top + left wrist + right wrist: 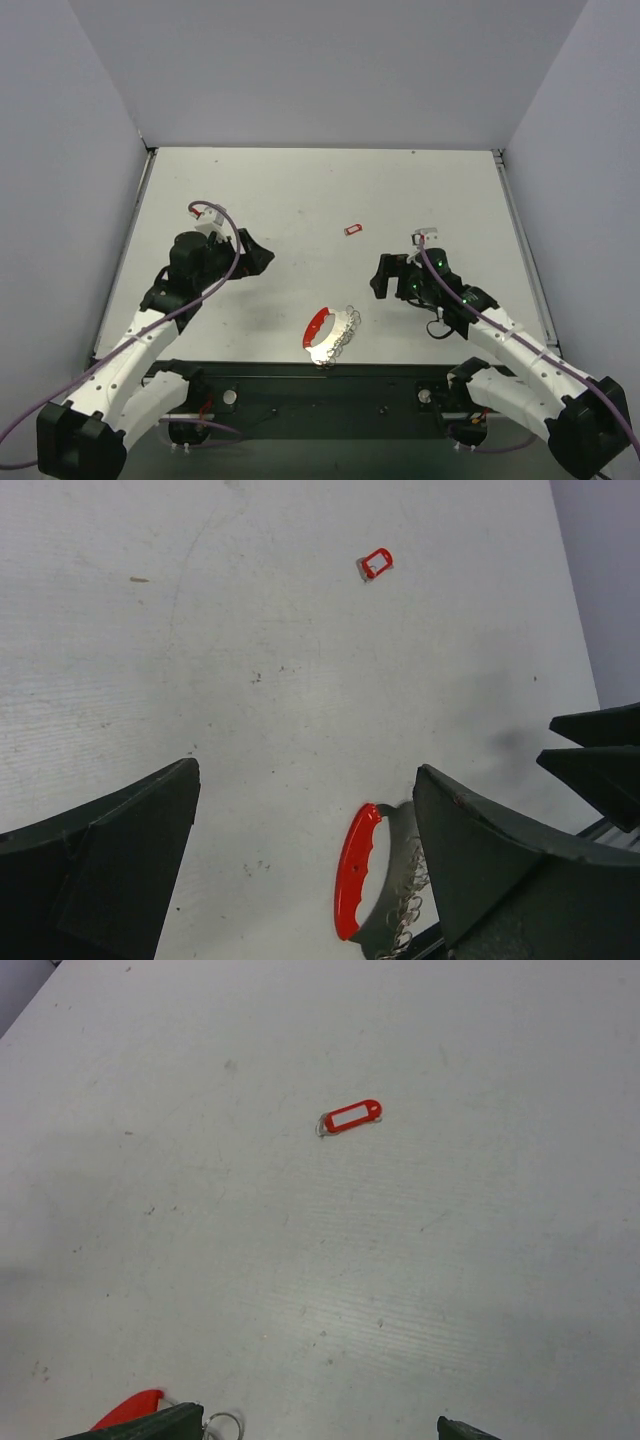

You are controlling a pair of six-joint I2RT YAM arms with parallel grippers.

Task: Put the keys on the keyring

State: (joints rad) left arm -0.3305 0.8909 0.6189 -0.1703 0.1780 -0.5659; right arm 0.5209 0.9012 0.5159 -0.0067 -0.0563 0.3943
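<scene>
While left gripper (258,256) and right gripper (383,275) gape empty, that light, flat key tag (352,230) wants an edgewise pinch.

The keys (350,1117), ahead of the right gripper (380,276), are a red tag with a pale white centre; the keyring (357,868), close beside one finger of the left gripper (305,775), is a bright red clip with silver wire rings; both grippers' fingers are matt black; the table (300,190) beneath them is off-white with faint dark specks; a cable (215,212) behind the left gripper is purple.
</scene>
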